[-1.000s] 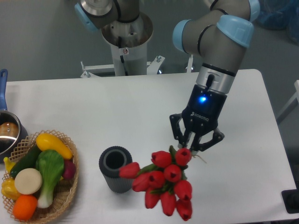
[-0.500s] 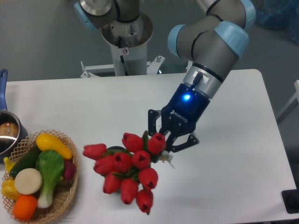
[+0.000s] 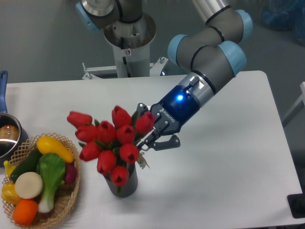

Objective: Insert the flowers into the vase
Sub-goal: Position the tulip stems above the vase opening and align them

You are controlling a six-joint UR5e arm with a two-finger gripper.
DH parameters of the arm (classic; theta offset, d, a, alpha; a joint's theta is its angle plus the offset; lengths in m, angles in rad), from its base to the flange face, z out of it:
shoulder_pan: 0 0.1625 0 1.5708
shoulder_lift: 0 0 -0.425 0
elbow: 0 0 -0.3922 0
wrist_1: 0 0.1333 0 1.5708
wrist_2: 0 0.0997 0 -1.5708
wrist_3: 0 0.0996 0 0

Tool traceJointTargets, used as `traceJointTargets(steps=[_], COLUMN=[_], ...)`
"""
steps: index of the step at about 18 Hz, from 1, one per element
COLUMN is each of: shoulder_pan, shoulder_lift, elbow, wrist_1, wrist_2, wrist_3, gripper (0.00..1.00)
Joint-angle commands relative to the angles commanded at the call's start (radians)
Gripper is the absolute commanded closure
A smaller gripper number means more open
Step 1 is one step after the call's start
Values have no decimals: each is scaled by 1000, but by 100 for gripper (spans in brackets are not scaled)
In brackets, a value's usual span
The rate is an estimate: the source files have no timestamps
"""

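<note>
The flowers [image 3: 110, 140], a bunch of red tulip buds on green stems, hang tilted over the middle of the table with the buds spread to the left. My gripper [image 3: 148, 135] is shut on the stems at the bunch's right side, the arm reaching in from the upper right. The vase [image 3: 125, 182], a dark grey ribbed cylinder, stands right under the bunch. Only its lower body shows; the buds hide its rim and mouth. I cannot tell whether the stem ends are inside the vase.
A wicker basket [image 3: 69, 191] of toy vegetables sits at the front left, close to the vase. A steel pot [image 3: 8, 135] with a blue handle is at the left edge. The robot's base column [image 3: 128, 43] stands behind the table.
The gripper has swung left and tipped further over, carrying the flowers from the vase's right to above it. The buds now cover the vase's mouth.
</note>
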Motion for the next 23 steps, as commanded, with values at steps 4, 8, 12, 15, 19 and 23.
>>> traceJointTargets(steps=[4, 8, 12, 15, 19, 23], shoulder_pan=[-8, -17, -31, -37, -44, -55], shoulder_lift=[14, 21, 26, 23, 23, 11], elbow=[-21, -49, -109, -120, -132, -140], wrist_1=[0, 0, 0, 0, 0, 0], wrist_2=[-19, -32, -37, -46, -46, -45], wrist_3=[25, 55, 117, 143, 146, 160], gripper=[85, 85, 85, 85, 85, 85])
